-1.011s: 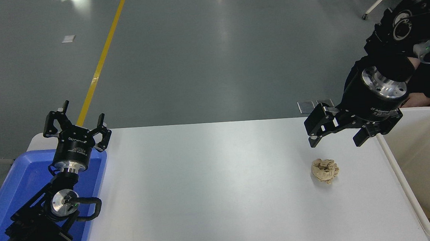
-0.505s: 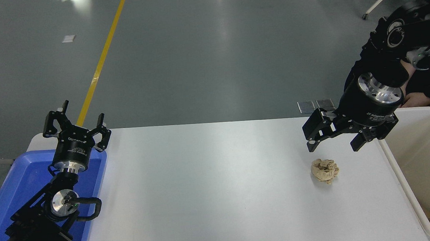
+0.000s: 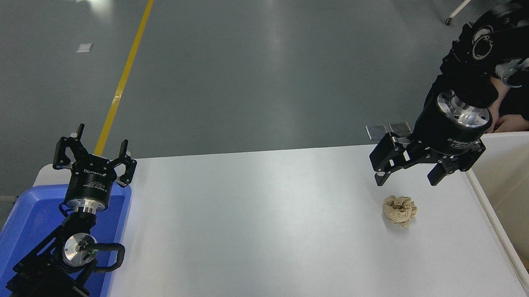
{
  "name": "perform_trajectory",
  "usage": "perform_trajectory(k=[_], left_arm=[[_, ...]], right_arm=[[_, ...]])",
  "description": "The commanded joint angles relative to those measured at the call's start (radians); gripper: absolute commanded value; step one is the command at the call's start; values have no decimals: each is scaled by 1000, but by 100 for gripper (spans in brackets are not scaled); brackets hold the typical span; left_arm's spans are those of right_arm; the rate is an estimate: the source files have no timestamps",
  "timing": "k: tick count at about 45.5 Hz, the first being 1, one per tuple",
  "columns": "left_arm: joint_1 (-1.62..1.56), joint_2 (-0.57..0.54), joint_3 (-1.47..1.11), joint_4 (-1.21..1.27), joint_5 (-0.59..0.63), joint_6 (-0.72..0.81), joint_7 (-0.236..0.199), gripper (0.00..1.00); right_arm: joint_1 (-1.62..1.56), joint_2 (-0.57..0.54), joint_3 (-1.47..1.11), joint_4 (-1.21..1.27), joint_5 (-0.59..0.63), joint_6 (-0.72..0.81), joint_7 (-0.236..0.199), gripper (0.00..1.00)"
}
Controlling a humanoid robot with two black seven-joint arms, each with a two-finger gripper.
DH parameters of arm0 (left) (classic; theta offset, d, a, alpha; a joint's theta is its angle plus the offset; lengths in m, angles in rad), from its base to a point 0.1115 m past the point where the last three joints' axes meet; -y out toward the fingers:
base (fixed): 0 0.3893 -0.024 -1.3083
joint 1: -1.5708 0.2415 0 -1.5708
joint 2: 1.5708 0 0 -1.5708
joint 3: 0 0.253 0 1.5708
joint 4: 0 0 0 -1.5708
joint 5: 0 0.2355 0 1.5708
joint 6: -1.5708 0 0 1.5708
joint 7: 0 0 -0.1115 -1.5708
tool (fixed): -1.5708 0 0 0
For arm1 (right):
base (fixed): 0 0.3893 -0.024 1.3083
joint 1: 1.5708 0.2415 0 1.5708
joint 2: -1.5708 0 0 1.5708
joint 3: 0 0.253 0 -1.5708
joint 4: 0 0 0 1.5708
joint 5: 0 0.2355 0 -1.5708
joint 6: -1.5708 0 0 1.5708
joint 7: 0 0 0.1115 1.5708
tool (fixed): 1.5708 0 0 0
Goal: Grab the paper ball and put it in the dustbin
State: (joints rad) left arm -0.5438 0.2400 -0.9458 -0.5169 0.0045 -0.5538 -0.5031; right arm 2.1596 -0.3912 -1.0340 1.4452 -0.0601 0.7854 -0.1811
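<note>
The right black claw [image 3: 405, 179] hangs spread wide well above the crumpled tan paper ball [image 3: 399, 210] lying on the white counter [image 3: 261, 232], apparently lined up to straddle it, with the cream-white plastic dustbin [image 3: 488, 207] close alongside for the drop.

Paper ball [image 3: 399, 210] on table [image 3: 260, 223], right of centre. Dustbin [image 3: 492, 216] at table's right end; tray [image 3: 1, 241] at left end. Right gripper [image 3: 406, 176] above, just behind ball.
</note>
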Motion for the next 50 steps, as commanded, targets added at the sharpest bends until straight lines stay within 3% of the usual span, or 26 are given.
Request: perform_trajectory(k=[1,25,50], left_arm=[[-1,-1,1,0,0,0,0,98],[-1,1,1,0,0,0,0,98],[-1,1,-1,0,0,-2,1,98]], right_arm=[[5,0,-4,-3,0,0,0,100],[11,11,0,-26,3,0,0,100],[-171,26,-6,-258,17,-12,3,100]])
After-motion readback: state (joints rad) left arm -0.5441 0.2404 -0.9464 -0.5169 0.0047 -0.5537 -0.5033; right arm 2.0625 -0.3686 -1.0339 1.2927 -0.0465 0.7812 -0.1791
